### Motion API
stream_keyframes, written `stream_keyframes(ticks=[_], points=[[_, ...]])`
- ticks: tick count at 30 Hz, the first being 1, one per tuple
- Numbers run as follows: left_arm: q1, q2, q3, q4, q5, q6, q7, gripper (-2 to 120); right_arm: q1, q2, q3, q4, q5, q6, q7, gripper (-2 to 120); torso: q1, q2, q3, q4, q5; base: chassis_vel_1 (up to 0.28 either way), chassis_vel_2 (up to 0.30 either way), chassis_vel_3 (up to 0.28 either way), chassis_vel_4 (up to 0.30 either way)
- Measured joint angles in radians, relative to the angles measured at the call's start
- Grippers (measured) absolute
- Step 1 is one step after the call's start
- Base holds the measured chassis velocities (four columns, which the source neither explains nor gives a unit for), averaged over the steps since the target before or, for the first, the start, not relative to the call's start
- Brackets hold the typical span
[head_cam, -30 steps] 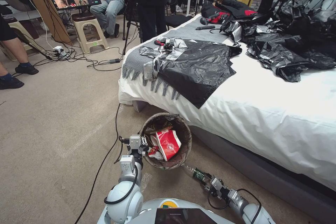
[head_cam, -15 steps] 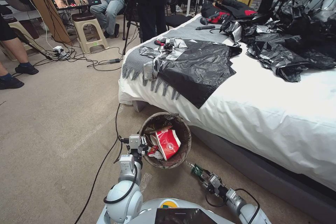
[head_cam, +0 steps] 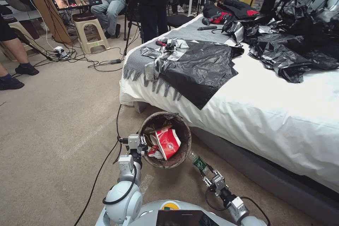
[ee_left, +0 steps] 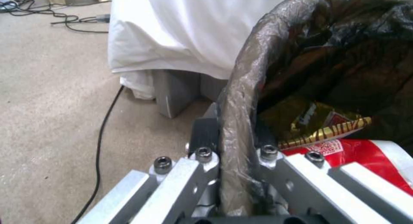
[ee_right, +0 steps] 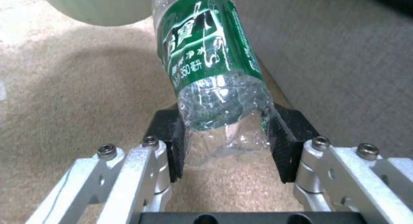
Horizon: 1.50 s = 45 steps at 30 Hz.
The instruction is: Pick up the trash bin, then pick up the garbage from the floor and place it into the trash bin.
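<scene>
Left gripper (ee_left: 234,159) clamped on bin (head_cam: 185,137) rim, bin tilted, cup (head_cam: 167,143) and wrappers already inside. Right gripper (ee_right: 228,146) pinching bottle (ee_right: 211,59) base, neck aimed at bin wall, just short of rim. Left to do: drop bottle in. Bed (head_cam: 268,113) close beside right gripper; open carpet (head_cam: 53,130) beyond left gripper.

bottle (ee_right: 206,56) | neck cut off | trash bin (head_cam: 183,144) | base visible
</scene>
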Motion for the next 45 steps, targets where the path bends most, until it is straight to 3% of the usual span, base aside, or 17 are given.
stream_keyframes(ticks=[11,29,40,43,45], points=[[0.000,0.002,-0.006,-0.008,-0.006,0.001,-0.001,3,-0.022,0.018,0.033,0.018,0.021,0.055,0.008,39,0.000,0.000,0.000,0.0001,0.0003,0.000,0.000,0.000,0.000],[-0.001,0.002,-0.012,-0.008,-0.010,0.001,-0.002,3,-0.094,0.058,0.115,0.165,0.113,0.156,-0.001,39,0.000,0.000,0.000,0.0001,0.0002,0.000,0.000,0.000,0.000],[0.001,0.002,-0.002,0.002,-0.006,0.001,-0.001,3,-0.135,0.068,0.105,0.370,0.201,0.215,-0.086,39,0.000,0.000,0.000,0.0000,0.0001,0.000,0.000,0.000,0.000],[0.005,0.002,0.001,0.003,-0.003,0.001,-0.001,3,-0.141,0.060,0.070,0.507,0.229,0.205,-0.107,39,0.000,0.000,0.000,0.0001,-0.0001,0.000,0.000,0.000,0.000],[0.006,0.003,0.002,0.003,-0.002,0.001,-0.001,3,-0.139,0.056,0.061,0.532,0.231,0.197,-0.109,39,0.000,0.000,0.000,0.0001,-0.0001,0.000,0.000,0.000,0.000]])
